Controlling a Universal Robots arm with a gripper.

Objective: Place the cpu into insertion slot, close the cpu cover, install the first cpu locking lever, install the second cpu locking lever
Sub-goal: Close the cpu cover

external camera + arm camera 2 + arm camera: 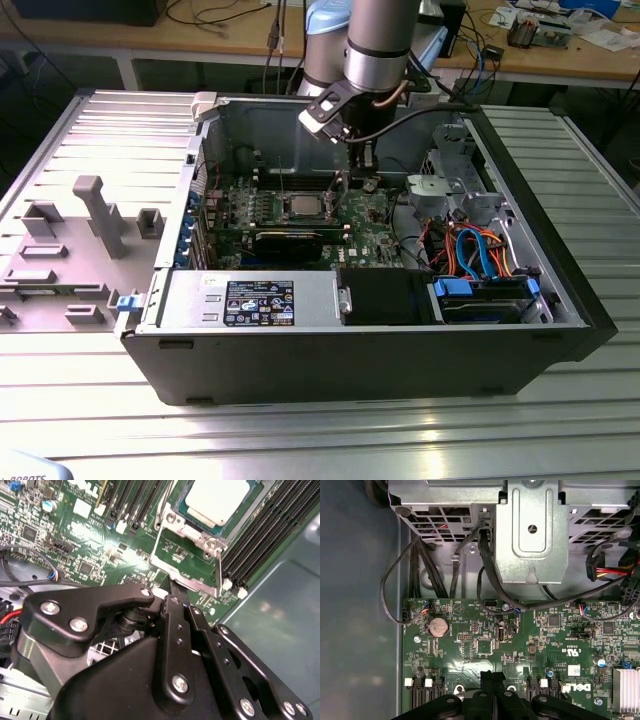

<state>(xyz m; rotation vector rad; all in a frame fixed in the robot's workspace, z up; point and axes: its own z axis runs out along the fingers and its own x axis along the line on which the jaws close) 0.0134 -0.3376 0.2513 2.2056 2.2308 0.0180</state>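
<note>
The cpu [215, 500] already sits in the insertion slot [239, 520], silver top up, amid the green motherboard [485, 645] inside the open computer case [330, 360] on the slatted metal counter [320, 440]. The step in hand looks to be closing the cpu cover [190, 582]. In the second wrist view the windowed metal plate is swung off the chip, and bare board shows through its window.

The hand [174, 595] hangs low over the board, just beside the cover's free edge. In both wrist views its black fingers [487, 680] are drawn together with no gap between them, and nothing can be seen held. Getting the plate down would, by this reading, call for tipping that free edge over its hinge and down flat around the chip. The thin wire lever [164, 505] at the socket's corner has to be kept out of the way.

Whether the tips touch the plate or stop just short is hidden by the hand's own linkage. The hinge side is hard to make out. Only part of the lever can be seen, so its position is uncertain.
</note>
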